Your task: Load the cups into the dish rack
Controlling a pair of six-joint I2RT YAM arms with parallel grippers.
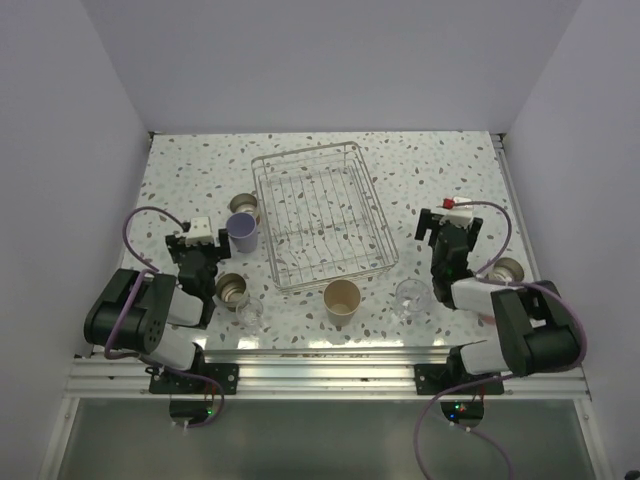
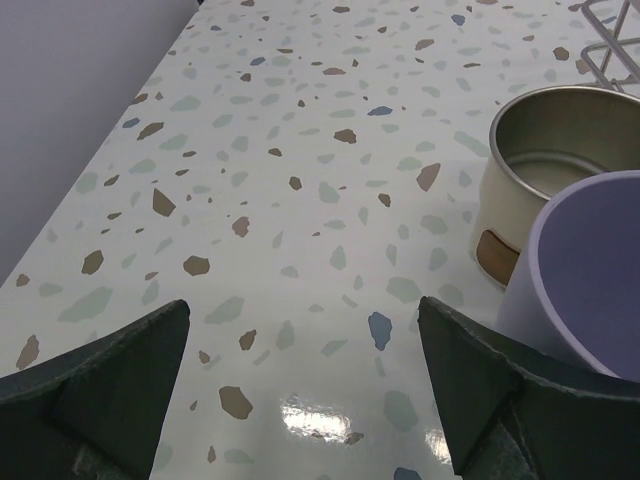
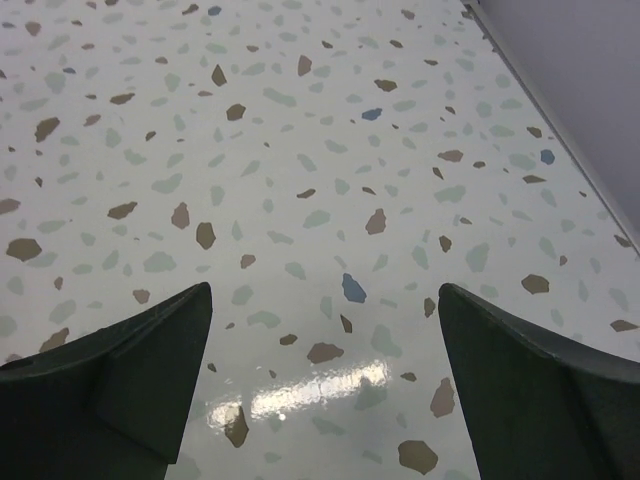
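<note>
Speckled, terrazzo-patterned surface [image 1: 420,170] fills the booth between plain pale walls. The dish rack [image 1: 318,215] sits in the middle of it, between the two arms, presumably so that either one can reach it. No cup is in it, so I judge that loading has not begun.

The left fingers [image 2: 100,390] stand wide apart, low over the surface, with only bare speckle between them. This looks like a ready pose for taking a cup from the side. Just to their right and slightly ahead is the lavender cup [image 2: 585,270], upright with its mouth up. Close beyond it, perhaps touching, is a steel cup with a tan base [image 2: 550,180], and a corner of the rack shows further ahead on the right. Behind these fingers, beside the arm, a second steel cup [image 1: 233,290] and a clear glass [image 1: 249,313] stand close together.

The right fingers [image 3: 110,370] are likewise spread and empty, facing open surface. Behind them to the left stands another clear glass [image 1: 410,297]. Further left is the beige tumbler [image 1: 342,299], and both are just off the rack's near rim. Behind them to the right, a third steel cup [image 1: 506,270] sits by the arm. Something pinkish under that arm is too hidden to name.

The lavender cup seems the natural first pick for the left arm, which needs a small shift to the right to straddle it
</note>
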